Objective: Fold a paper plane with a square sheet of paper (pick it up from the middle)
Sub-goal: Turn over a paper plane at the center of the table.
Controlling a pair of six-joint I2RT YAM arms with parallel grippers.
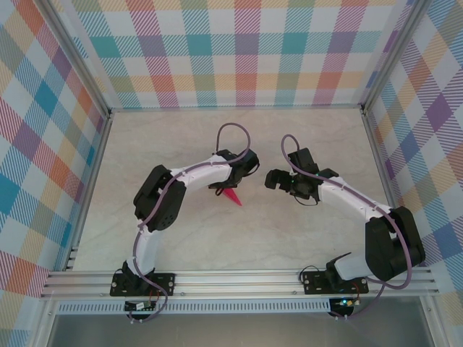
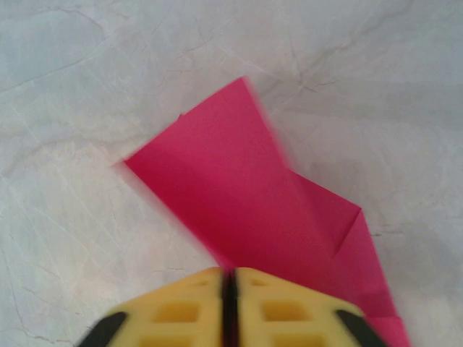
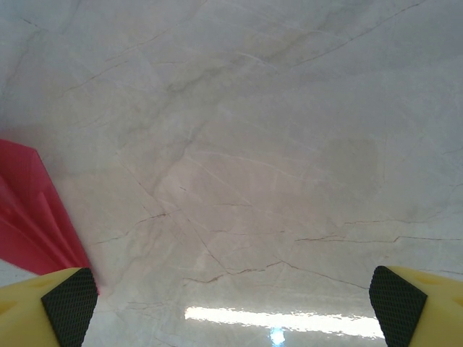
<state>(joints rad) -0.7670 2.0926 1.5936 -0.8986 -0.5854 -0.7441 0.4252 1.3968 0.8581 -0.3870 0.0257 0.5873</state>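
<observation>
Plane (image 2: 246, 195) is pinched in the left gripper (image 2: 229, 276), shut tight on it near the table (image 1: 311, 144) middle, probably so the folds cannot spring apart. Right gripper (image 3: 231, 303) hangs beside it, wide and empty.

The top external camera sits high above and behind the arms' bases (image 1: 142, 282), well away, looking steeply down and forward over the whole worktop (image 1: 145, 144) to the checked back wall (image 1: 239, 50). The left wrist camera rides just behind the left claw (image 2: 230, 278) and faces down at the worktop from very close, while the right wrist camera looks past the right claw (image 3: 231, 307) at a slant, also close. All three views share the paper plane (image 1: 231, 196) near the worktop's middle, central in the left wrist view and at the left edge of the right wrist view.
</observation>
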